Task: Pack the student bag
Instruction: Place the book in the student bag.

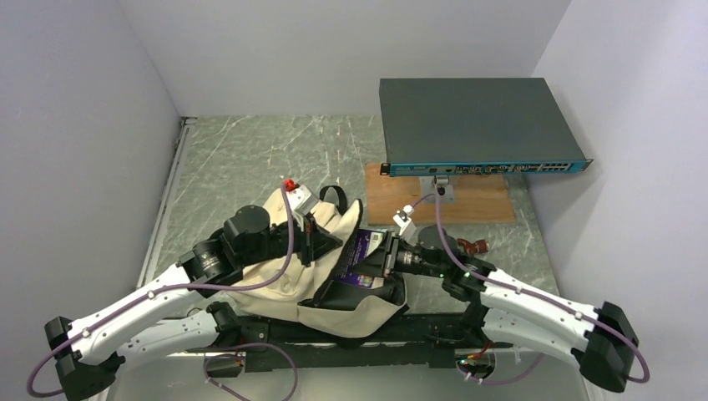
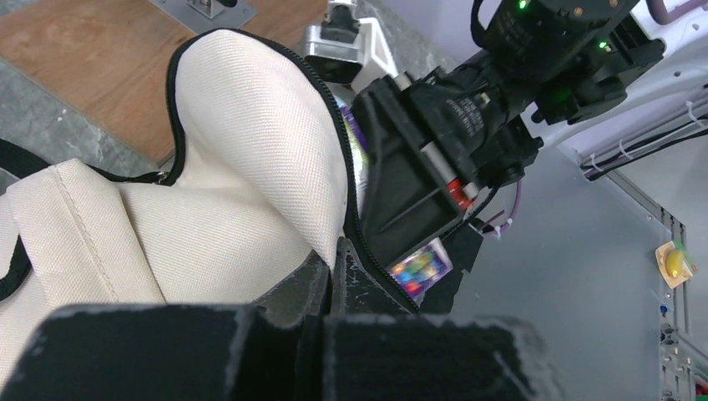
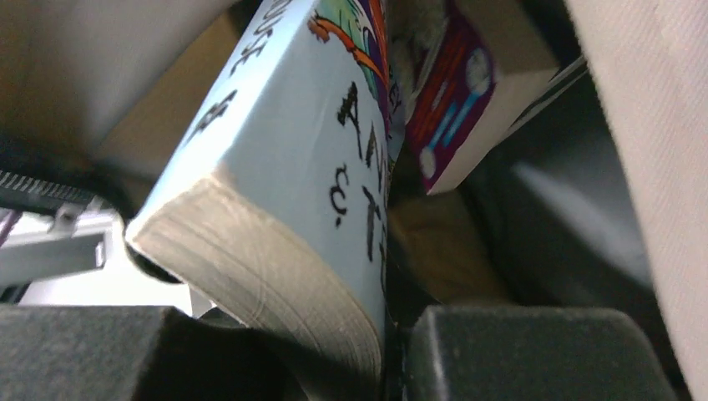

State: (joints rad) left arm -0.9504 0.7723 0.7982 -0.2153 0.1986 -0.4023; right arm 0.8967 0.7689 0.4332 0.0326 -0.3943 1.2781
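Marble-look grey-green table (image 1: 250, 159) boxed in by plain white walls, with a dark network switch (image 1: 480, 125) sitting on a wooden board (image 1: 451, 205) at the far right.

So the student bag (image 1: 271, 284) is slumped in the middle of the table, right between the two arms, with its mouth open toward the right arm's side. Left gripper (image 2: 334, 280) has its jaws squeezed right together on the bag's dark zipper rim. The cream flap stands up and bulges just above and beyond those jaws.

Right gripper (image 3: 392, 351) is poked into the bag's opening, jaws narrowly apart and clamped on a paperback (image 3: 275, 167). It's got a pale blue spine with black lettering, the page block faces the wrist camera, and it's tilted so it leans across the jaws. Just past the right jaws, deeper in the bag, there's a second book (image 3: 455, 109) with a purple and red cover. It's touching or nearly touching the paperback, hard to say which since that wrist view is blurry up close.

From overhead the two grippers are near each other with the bag's rim between them, and a purple cover shows in the opening right ahead of the right jaws. Cream bag wall fills the space to the right of the right jaws.
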